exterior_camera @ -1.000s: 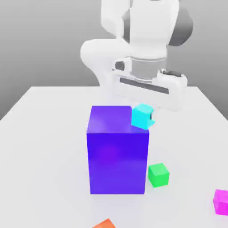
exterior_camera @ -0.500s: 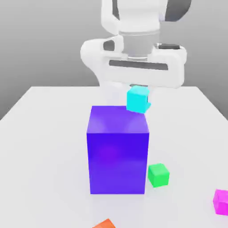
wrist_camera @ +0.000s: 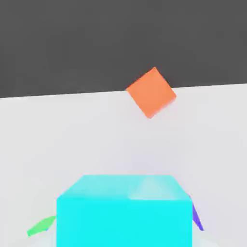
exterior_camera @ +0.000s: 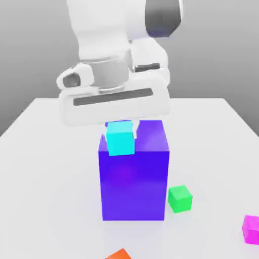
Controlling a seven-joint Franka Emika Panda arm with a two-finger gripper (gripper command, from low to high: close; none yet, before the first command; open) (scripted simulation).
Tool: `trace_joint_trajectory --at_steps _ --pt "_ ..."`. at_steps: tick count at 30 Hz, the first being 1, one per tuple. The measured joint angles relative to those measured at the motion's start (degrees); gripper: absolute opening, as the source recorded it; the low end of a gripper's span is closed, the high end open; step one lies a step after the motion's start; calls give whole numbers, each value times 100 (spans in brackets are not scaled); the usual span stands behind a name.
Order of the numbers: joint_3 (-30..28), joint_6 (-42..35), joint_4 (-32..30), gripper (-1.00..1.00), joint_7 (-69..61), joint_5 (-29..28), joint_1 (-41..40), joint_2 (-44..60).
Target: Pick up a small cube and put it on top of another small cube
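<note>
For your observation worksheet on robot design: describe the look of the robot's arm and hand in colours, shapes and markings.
The arm is glossy white with rounded, bulging segments and a dark grey joint cap. A grey cylindrical wrist ring joins a wide, boxy white hand with a dark horizontal slot across its face.

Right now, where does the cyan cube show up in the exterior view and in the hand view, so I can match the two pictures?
Exterior view: the cyan cube hangs in the gripper, over the top front edge of the tall purple block, toward the exterior view's left.
Hand view: the cyan cube is the nearest thing, large and close to the camera.
Shared landmark: the orange cube on the table, seen in the hand view beyond the cyan cube.
</note>
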Motion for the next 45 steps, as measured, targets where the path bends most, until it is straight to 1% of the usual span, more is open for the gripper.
trace_joint_trajectory --at_steps 8,15,26,36,40,44,45 --pt "-490 299 486 -100 -2095 146 -251 833" --pt "-697 559 913 -100 -3929 284 -671 1576" --pt "-848 998 1576 -100 -6683 330 -1415 2738" --pt "-908 1440 2165 -100 -8987 78 -2214 3751" --pt "-910 1626 2398 -100 -9839 -132 -2558 4137" --pt "-746 2133 2610 -100 -10171 -69 -2785 4843" --pt "-706 2245 2647 100 -10202 -37 -2820 4991"
